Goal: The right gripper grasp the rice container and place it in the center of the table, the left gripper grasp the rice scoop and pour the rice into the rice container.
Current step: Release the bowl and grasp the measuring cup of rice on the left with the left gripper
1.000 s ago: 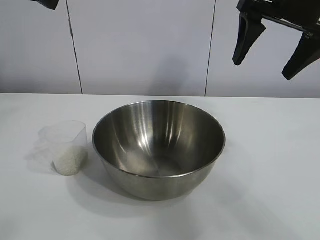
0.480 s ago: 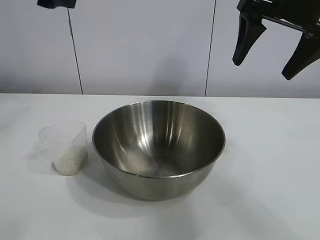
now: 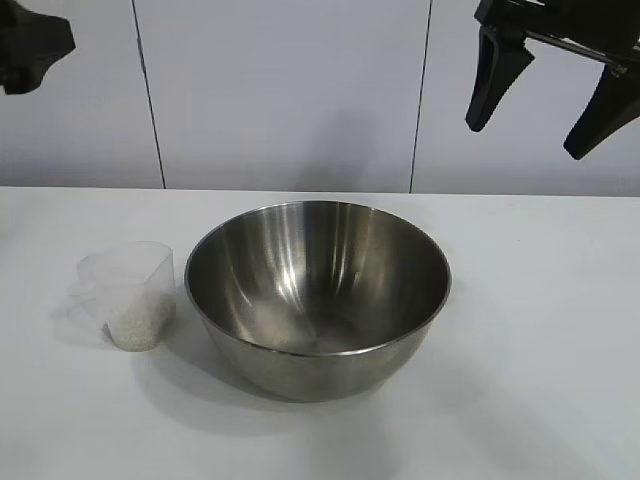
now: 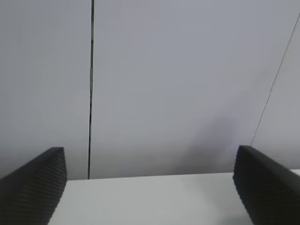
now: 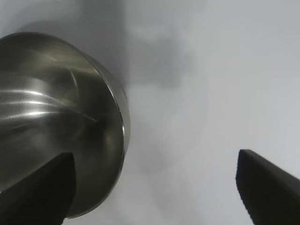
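Observation:
The steel rice container (image 3: pixel 317 295) stands empty at the middle of the white table (image 3: pixel 540 330); it also shows in the right wrist view (image 5: pixel 56 122). The clear rice scoop (image 3: pixel 130 293), with a heap of rice (image 3: pixel 140 318) in it, stands just left of the bowl. My right gripper (image 3: pixel 525 135) hangs open and empty high above the table, to the right of the bowl; its fingers (image 5: pixel 269 187) stand wide apart. Part of my left gripper (image 3: pixel 30 50) shows at the top left edge, high above the scoop. In the left wrist view its fingers (image 4: pixel 33 187) are wide apart and hold nothing.
A grey panelled wall (image 3: pixel 290 90) stands behind the table. The left wrist view shows only the table's far edge (image 4: pixel 150 178) and the wall.
The left gripper has moved left and down along the top of the exterior view. The right gripper, bowl and scoop have not moved.

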